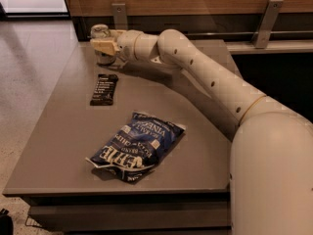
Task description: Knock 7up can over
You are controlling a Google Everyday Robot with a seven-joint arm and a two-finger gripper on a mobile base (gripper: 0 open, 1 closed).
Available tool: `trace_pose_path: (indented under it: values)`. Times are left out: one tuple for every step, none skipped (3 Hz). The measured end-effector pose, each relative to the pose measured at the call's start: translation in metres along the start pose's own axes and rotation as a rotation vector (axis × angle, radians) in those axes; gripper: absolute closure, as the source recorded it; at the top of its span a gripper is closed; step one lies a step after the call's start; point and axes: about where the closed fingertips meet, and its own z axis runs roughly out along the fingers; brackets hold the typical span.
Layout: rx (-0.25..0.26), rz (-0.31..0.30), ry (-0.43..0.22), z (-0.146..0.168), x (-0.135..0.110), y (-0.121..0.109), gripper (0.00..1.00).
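The 7up can (100,32) stands upright at the far left corner of the grey table (63,131). Its shiny top shows; its whitish body is mostly hidden behind my gripper. My gripper (104,46) reaches in from the right on a long cream arm and has its fingers on both sides of the can, level with its body and touching or nearly touching it.
A dark flat snack bar (104,89) lies just in front of the gripper. A blue chip bag (137,146) lies near the table's front. A wooden wall with metal brackets (119,14) runs behind the table. The floor lies to the left.
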Motion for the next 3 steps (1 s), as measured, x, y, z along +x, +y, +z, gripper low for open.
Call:
trace_pose_path:
  values:
    - [-0.004,0.001,0.0,0.0024,0.0001,0.0023,0.94]
    - [-0.012,0.0,-0.001,0.0052,-0.0014,0.0055,1.0]
    - [-0.025,-0.002,-0.003,0.008,-0.0066,0.0101,1.0]
